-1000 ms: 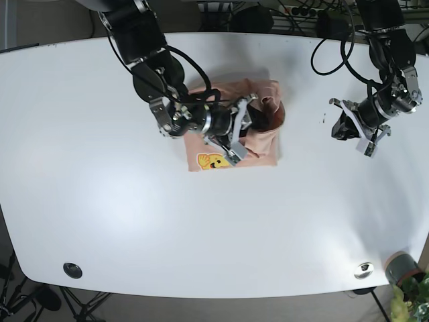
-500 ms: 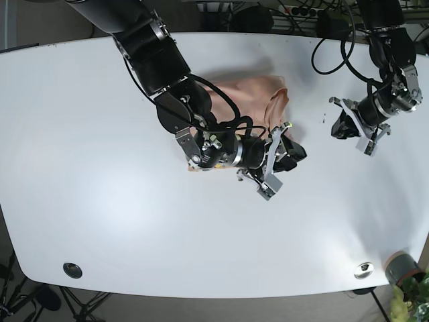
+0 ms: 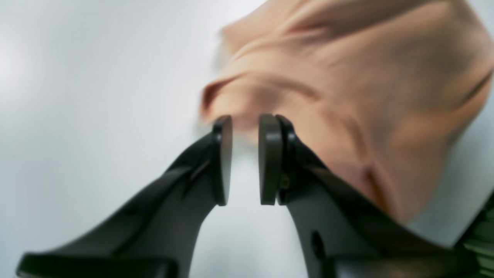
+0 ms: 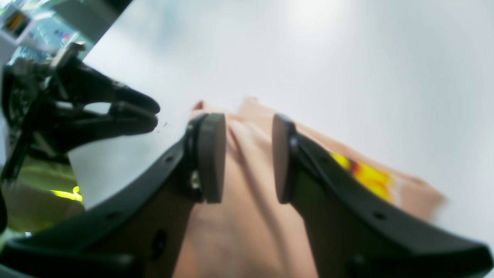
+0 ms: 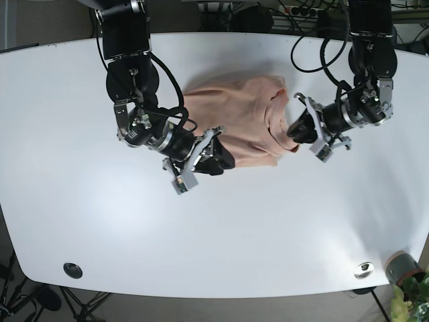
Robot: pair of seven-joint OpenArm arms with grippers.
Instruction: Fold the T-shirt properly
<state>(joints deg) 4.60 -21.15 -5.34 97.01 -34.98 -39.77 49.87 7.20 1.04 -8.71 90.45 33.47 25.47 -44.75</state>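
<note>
The peach T-shirt (image 5: 234, 114) lies bunched at the table's middle, with a fold ridge near its right side. My right gripper (image 5: 216, 158) hovers over the shirt's front-left edge. In the right wrist view it (image 4: 247, 154) is open, with the cloth (image 4: 247, 231) below the gap and the yellow print (image 4: 362, 175) beside it. My left gripper (image 5: 296, 127) is at the shirt's right edge. In the left wrist view it (image 3: 246, 131) stands narrowly open, its tips just short of a rounded fold of the shirt (image 3: 347, 88), with bare table between the pads.
The white table (image 5: 80, 188) stretches wide on all sides of the shirt. A black round knob (image 5: 72, 270) sits front left and a metal disc (image 5: 364, 270) front right. A potted plant (image 5: 405, 282) stands off the front-right corner. Cables (image 5: 301, 10) lie beyond the back edge.
My right gripper has pulled back from the shirt's right side to its front-left edge. My left arm has swung in from the far right to the shirt's right edge. The shirt lies flatter.
</note>
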